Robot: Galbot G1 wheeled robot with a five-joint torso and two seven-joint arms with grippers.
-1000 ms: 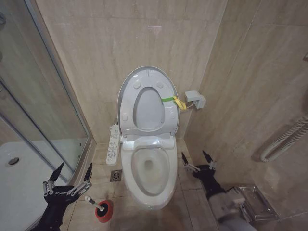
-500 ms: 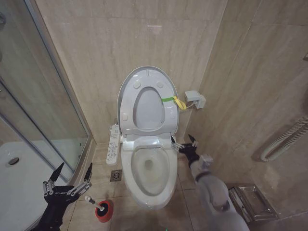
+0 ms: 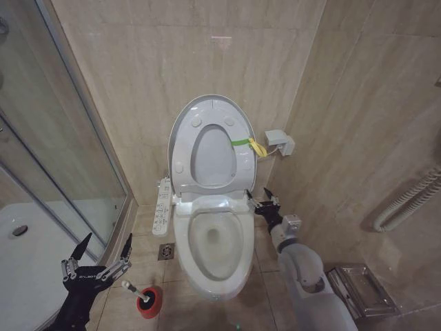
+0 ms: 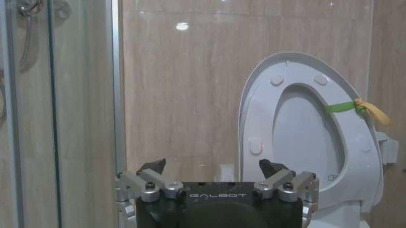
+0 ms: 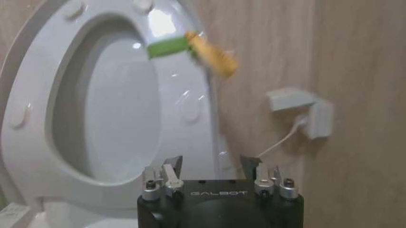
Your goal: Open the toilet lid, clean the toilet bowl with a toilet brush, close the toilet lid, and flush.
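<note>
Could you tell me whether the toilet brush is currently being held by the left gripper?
No, the toilet brush stands in its red holder on the floor, while the left gripper hovers open above it, apart from the handle.

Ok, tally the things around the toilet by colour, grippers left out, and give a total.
White: 4 (lid, bowl, button panel, wall box)
Red: 1 (brush cup)
Yellow-green: 1 (strap)
White and black: 1 (brush)
Total: 7
</note>
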